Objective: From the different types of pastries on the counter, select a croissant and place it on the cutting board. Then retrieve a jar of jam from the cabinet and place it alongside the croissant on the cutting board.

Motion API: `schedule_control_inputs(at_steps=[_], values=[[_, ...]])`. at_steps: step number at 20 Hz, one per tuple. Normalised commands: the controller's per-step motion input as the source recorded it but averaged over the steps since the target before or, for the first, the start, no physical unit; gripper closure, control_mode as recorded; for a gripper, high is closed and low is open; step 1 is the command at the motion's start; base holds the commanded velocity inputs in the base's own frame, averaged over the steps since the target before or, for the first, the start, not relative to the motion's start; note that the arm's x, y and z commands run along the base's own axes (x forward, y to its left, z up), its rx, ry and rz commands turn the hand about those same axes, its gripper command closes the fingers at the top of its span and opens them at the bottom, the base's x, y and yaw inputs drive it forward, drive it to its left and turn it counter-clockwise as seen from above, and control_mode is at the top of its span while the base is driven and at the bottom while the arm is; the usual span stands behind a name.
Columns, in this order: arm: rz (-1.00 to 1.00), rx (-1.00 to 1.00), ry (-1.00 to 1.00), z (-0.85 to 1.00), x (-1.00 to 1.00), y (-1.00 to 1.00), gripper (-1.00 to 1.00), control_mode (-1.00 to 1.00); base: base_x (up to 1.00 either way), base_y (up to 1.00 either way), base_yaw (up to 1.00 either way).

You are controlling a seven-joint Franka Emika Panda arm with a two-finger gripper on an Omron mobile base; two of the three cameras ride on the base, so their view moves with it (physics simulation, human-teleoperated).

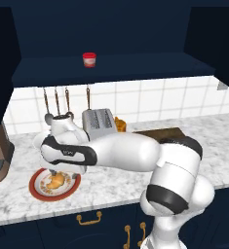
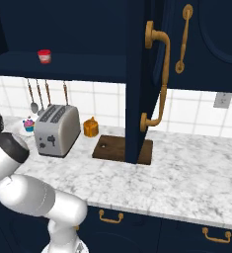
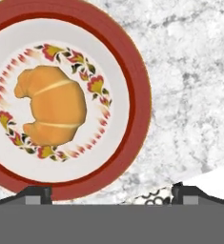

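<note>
While the arm [image 1: 130,155] reaches left across the counter [image 1: 111,182], its hand hangs over the plate [image 1: 38,187], and the croissant [image 1: 54,181] lies in the middle of that plate. In the hand view the croissant [image 3: 50,106] sits on the plate's white centre, inside a ring of red and yellow flowers, with the red rim [image 3: 137,90] around it. The gripper [image 3: 109,193] is spread wide: one finger tip [image 3: 37,194] stands at the lower left over the rim, the other at the lower right over bare marble [image 3: 189,71], and nothing lies between them. They are above the croissant, not touching it.

The board [image 2: 118,148] lies on the counter to the right of the toaster [image 2: 56,129], partly hidden behind the open cabinet door [image 2: 139,74]. A small orange object [image 2: 91,127] stands between toaster and board, near the wall. The cupcake [image 2: 28,124] sits just left of the toaster in the right base view.

The jar [image 1: 89,60] stands upright on the shelf [image 1: 111,70] of the cabinet, above the toaster. Utensils [image 1: 56,102] hang on the tiled wall under the shelf.
</note>
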Motion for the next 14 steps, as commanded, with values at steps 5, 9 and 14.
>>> schedule_control_inputs(at_steps=[5, 9, 14], values=[[0.0, 0.0, -0.02, -0.02, 0.1, 0.03, -1.0, -1.0, 0.0, 0.0, 0.0], [0.0, 0.0, -0.07, -0.25, 0.41, 0.14, -1.0, -1.0, 0.0, 0.0, 0.0], [0.0, 0.0, -0.04, -0.26, 0.33, 0.21, -1.0, -1.0, 0.0, 0.0, 0.0]])
